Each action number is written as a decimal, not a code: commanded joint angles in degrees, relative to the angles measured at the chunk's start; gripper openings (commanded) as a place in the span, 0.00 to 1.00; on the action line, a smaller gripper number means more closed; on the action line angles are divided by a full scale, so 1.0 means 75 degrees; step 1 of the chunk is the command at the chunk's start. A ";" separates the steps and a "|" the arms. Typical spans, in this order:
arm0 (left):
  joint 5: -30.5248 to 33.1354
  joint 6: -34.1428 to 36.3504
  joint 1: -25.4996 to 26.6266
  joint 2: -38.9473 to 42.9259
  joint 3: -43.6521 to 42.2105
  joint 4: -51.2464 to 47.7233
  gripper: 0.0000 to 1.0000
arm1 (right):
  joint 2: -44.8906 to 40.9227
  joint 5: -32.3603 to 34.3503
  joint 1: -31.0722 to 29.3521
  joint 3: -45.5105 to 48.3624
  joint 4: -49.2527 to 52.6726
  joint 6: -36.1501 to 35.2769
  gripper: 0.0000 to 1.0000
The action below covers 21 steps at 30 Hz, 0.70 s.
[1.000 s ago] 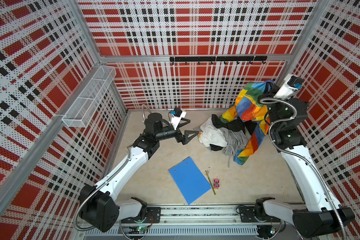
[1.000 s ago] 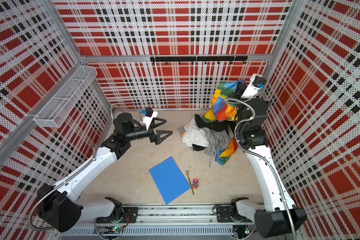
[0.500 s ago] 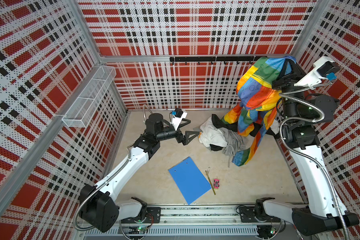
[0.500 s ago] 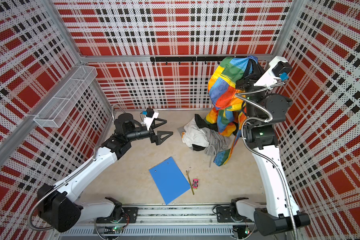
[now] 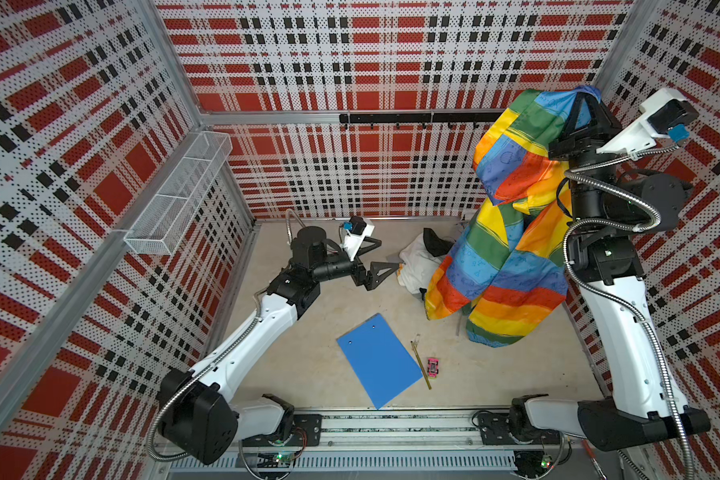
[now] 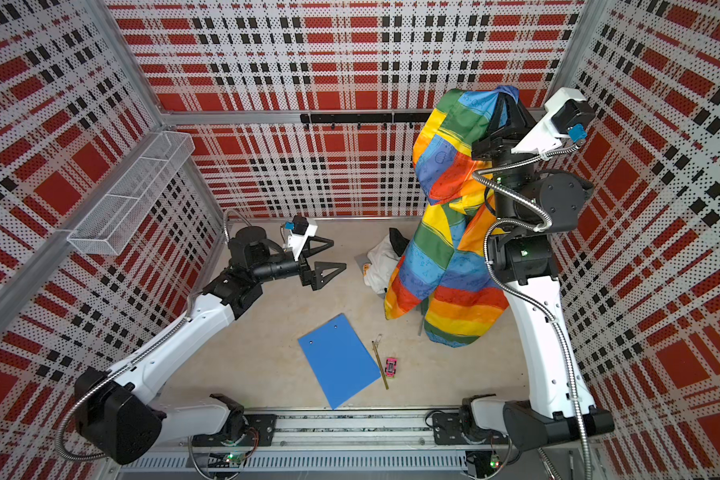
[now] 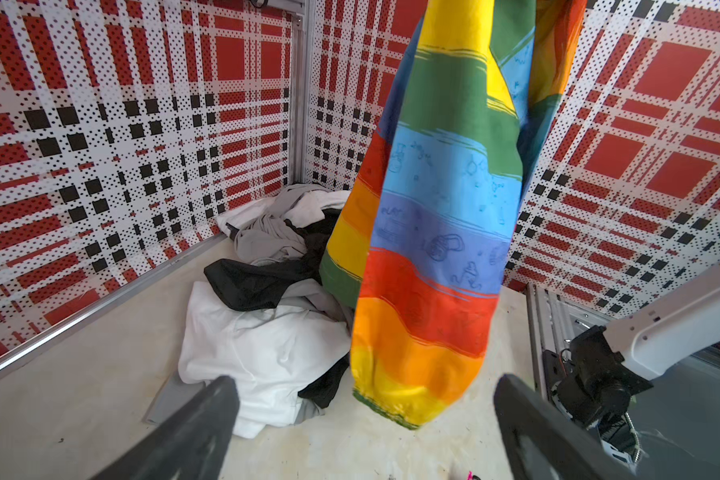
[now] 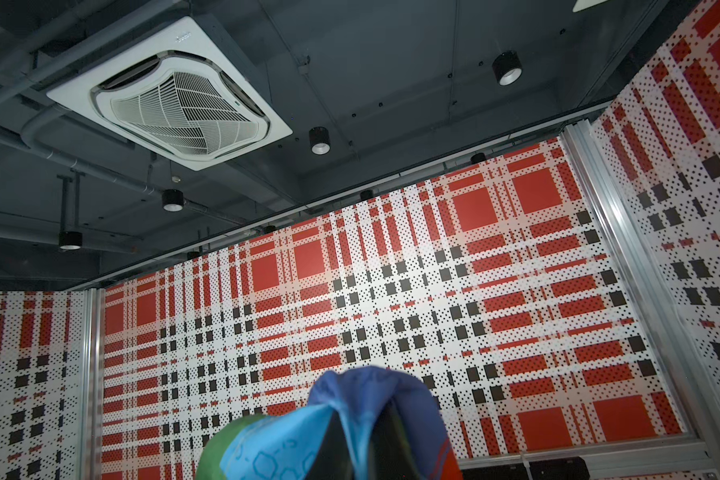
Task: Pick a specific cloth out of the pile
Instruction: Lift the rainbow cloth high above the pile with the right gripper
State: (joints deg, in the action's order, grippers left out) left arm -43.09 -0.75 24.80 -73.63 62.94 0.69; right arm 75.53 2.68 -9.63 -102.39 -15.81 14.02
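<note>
Starting at the left, a wire basket hangs on the checked wall; the left gripper is well above the floor with its two black fingers spread wide and nothing between them; it points towards the pile, which is lower down; the pile is a heap of white, grey and black clothes near the back wall. Nearer the arm bases, a blue clipboard lies flat on the floor; a thin yellow stick lies just beside its edge, and a small pink toy car sits just beside the stick. Next comes the cloth, the big bright one with orange, yellow, red, blue and green blocks; it hangs down long from high up and hides part of the pile in both top views; its low end is close to the floor, but I cannot tell if it touches. At the far right, the right gripper is up high and points up; its fingers are pressed together, pinching a blue bit at the top of the cloth; some cloth drapes over the right arm too.
</note>
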 commanded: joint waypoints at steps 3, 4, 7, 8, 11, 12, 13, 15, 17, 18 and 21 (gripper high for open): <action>-0.0032 0.0058 0.0001 0.0084 0.0104 0.0008 0.99 | 0.0065 -0.0387 -0.0178 -0.0647 -0.0515 0.0123 0.07; -0.0020 0.0053 -0.0009 0.0093 0.0088 0.0019 0.99 | 0.0121 -0.0456 -0.0221 -0.0765 -0.0439 0.0125 0.07; -0.0020 0.0053 -0.0030 0.0113 0.0094 0.0014 0.99 | 0.0283 -0.0524 -0.0491 -0.1126 -0.0193 -0.0094 0.07; -0.0020 0.0052 -0.0037 0.0115 0.0093 0.0022 0.99 | 0.0329 -0.0493 -0.0600 -0.1181 -0.0157 -0.0194 0.07; 0.0014 0.0049 -0.0076 0.0177 0.0087 0.0031 0.99 | 0.0421 -0.0416 -0.0941 -0.1315 -0.0176 -0.0398 0.07; 0.0030 0.0051 -0.0088 0.0194 0.0081 0.0028 0.99 | 0.0490 -0.0394 -0.1069 -0.1384 -0.0203 -0.0478 0.07; 0.0059 0.0052 -0.0102 0.0238 0.0070 0.0027 0.99 | 0.0578 -0.0352 -0.1236 -0.1497 -0.0180 -0.0601 0.07; 0.0084 0.0059 -0.0134 0.0281 0.0059 0.0047 0.99 | 0.0770 -0.0299 -0.1488 -0.1794 -0.0105 -0.0780 0.07; 0.0074 0.0044 -0.0164 0.0312 0.0047 0.0072 0.99 | 0.0981 -0.0282 -0.1721 -0.2135 0.0029 -0.0964 0.07; 0.0063 0.0034 -0.0174 0.0331 0.0046 0.0087 0.99 | 0.1086 -0.0204 -0.1861 -0.2302 0.0089 -0.1100 0.07; 0.0017 -0.0016 -0.0218 0.0350 0.0058 0.0125 0.99 | 0.1344 -0.0111 -0.2119 -0.2679 0.0205 -0.1281 0.07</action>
State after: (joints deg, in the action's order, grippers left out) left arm -43.00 -0.78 23.70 -72.42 62.94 0.71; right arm 85.27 0.95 -24.14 -118.54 -11.16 7.55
